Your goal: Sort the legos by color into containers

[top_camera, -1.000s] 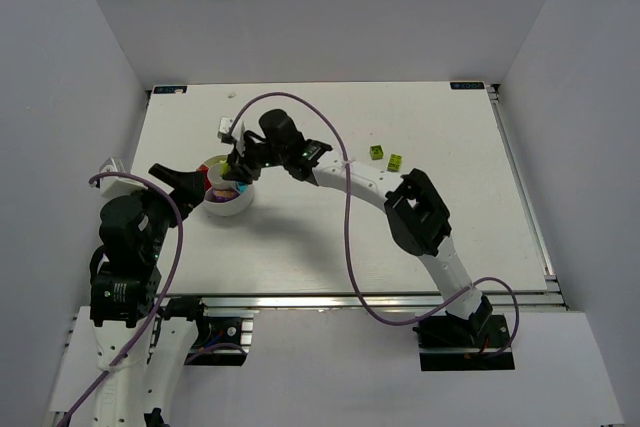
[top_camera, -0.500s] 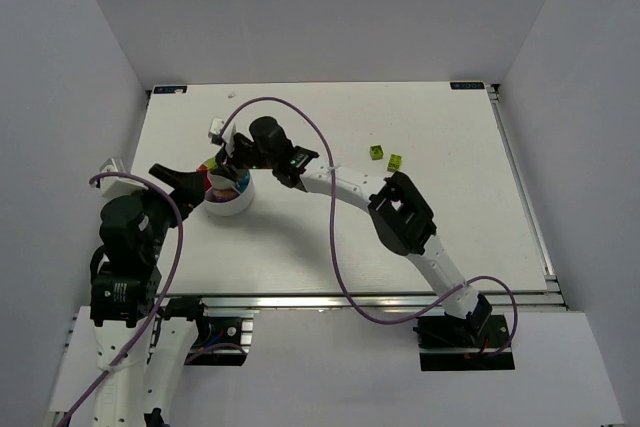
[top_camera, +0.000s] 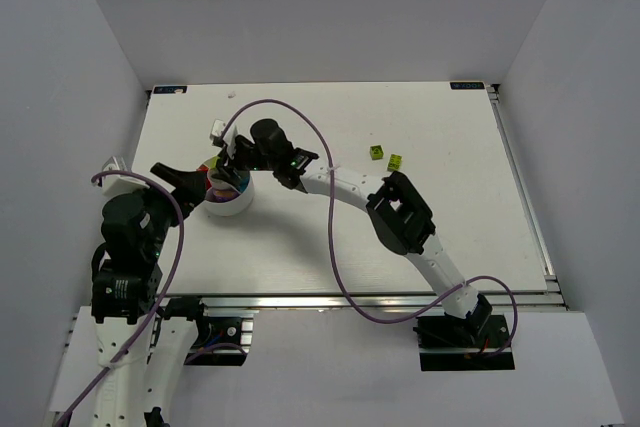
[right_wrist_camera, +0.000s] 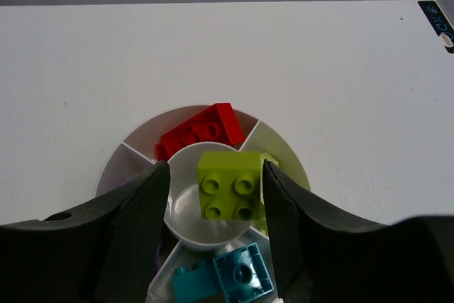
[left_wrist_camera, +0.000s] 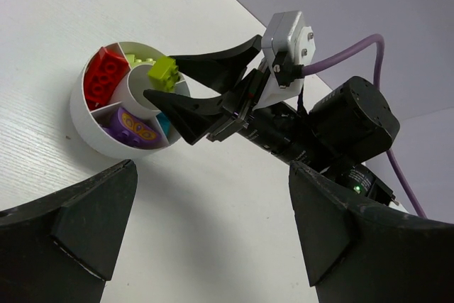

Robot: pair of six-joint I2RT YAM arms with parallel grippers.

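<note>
The right gripper [right_wrist_camera: 215,179] hung directly over the white divided dish [left_wrist_camera: 84,124], and the lime brick [right_wrist_camera: 228,184] sat between its fingers, studs toward the wrist camera. The jaws were parted wider than the brick. A clear gap showed between the brick and the finger on the left of the wrist view, while its other side lay against or just beside the opposite finger, so nothing clamped it. Whether it clung to that finger or was already dropping could not be told. As a square two-by-two it had no long axis to line up. What mattered was what lay beneath. In the wrist view the brick covered part of the central well [right_wrist_camera: 186,214] and reached toward the lime wedge [right_wrist_camera: 278,152], where a sliver of another lime piece showed just beside it. The red brick [right_wrist_camera: 201,131] lay in the wedge beyond and the teal brick [right_wrist_camera: 228,273] in the near one. A straight fall looked as likely to end in the well as in the lime wedge, so a small shift toward that wedge seemed safer. The left gripper [left_wrist_camera: 211,175] stood wide open and empty near the dish. Two lime bricks [top_camera: 376,152] lay well apart from it on the table [top_camera: 450,227], nearer the right arm.
</note>
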